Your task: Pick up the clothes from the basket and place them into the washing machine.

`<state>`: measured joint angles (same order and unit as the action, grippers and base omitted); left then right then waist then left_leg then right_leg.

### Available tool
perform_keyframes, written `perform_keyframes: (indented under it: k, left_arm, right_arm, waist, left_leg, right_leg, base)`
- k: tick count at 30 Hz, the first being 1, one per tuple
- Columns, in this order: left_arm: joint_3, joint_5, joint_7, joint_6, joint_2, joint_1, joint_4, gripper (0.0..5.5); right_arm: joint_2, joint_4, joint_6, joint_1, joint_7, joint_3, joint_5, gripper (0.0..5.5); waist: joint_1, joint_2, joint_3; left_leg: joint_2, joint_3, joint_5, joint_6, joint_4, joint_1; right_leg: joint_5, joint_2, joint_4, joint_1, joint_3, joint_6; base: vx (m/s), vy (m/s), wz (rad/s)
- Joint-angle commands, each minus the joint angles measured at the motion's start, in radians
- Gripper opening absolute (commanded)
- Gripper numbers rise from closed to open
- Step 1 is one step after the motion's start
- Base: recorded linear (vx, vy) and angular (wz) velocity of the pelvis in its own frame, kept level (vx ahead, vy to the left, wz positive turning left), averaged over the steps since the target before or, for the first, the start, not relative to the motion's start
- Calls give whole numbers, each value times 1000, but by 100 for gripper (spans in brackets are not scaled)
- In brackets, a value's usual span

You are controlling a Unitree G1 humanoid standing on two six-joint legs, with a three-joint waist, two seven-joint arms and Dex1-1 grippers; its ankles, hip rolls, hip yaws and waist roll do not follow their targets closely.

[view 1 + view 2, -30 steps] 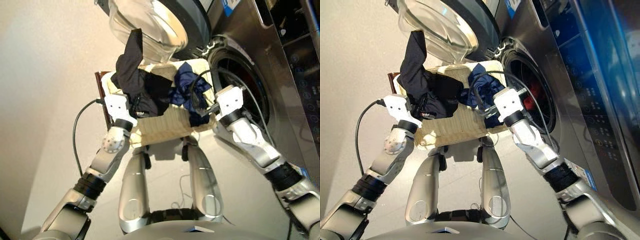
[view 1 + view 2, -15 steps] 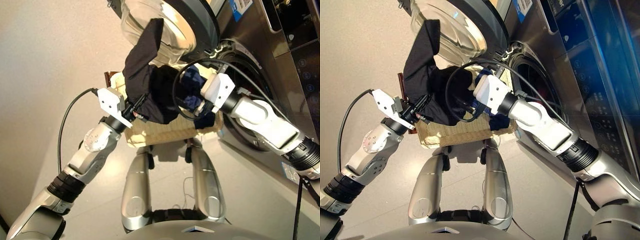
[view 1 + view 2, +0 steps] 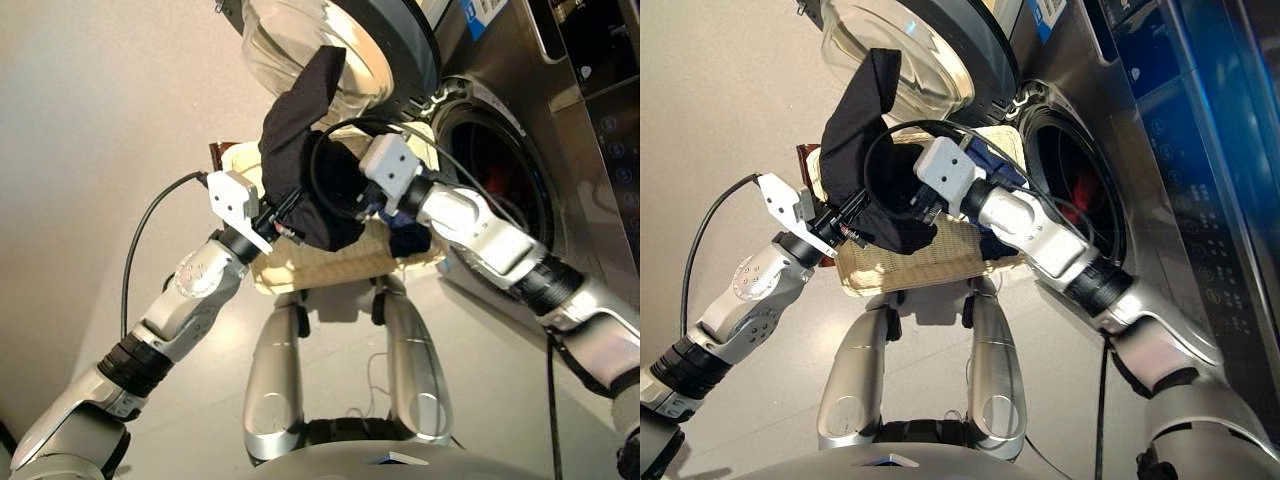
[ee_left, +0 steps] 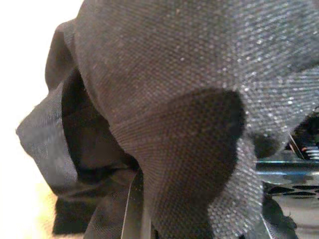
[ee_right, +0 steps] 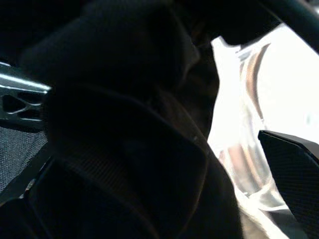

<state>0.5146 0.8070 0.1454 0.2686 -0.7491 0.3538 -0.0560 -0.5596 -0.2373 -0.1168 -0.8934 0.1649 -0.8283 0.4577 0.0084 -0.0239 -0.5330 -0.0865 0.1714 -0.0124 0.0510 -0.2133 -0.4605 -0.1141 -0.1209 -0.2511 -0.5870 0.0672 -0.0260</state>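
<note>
A black garment hangs lifted above the basket, and my left gripper is shut on its lower part. The cloth fills the left wrist view. My right gripper reaches across from the right and is pressed against the same black cloth. It is open, with one finger standing clear of the fabric. A navy garment lies in the basket's right end, partly under my right arm. The washing machine stands at the right, its glass door swung open above the basket. Something red shows inside the drum.
A black cable loops off my left arm, and another arcs over my right wrist. A brown edge peeks out behind the basket's far left corner. A dark control panel sits on the washing machine. Pale floor lies to the left.
My right gripper has swung further left, away from the navy garment and up against the black cloth. My left gripper has lifted the black garment slightly higher and to the right.
</note>
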Motion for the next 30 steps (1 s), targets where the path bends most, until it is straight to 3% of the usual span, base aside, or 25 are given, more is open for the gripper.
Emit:
perform_keyframes:
  k: [1,10,29,30]
  left_arm:
    - [51,21,74,84,62,74,-236,0]
    - [45,-30,71,92,79,117,-226,0]
    - [33,-67,72,103,105,167,-216,0]
    - [34,-65,72,104,108,169,-217,0]
  right_arm:
    - [69,-18,17,-97,43,-83,-27,550]
    - [167,-80,54,-98,106,-132,-132,550]
    - [215,-121,77,-83,153,-141,-180,550]
    - [217,-124,77,-81,153,-140,-177,414]
  waist:
    - [22,41,43]
    - [27,44,38]
    - [28,37,23]
    - [28,38,23]
  left_leg:
    - [15,-36,-62,40,-22,-67]
    - [12,-41,-65,40,-25,-75]
    - [11,-44,-70,43,-23,-78]
    - [11,-44,-71,43,-24,-78]
  right_leg:
    - [0,-45,-12,-16,-36,-108]
    - [1,-47,-18,-25,-34,-107]
    - [-1,-47,-17,-25,-32,-107]
    - [0,-47,-18,-25,-32,-107]
  base:
    - [0,0,0]
    - [0,0,0]
    - [0,0,0]
    - [0,0,0]
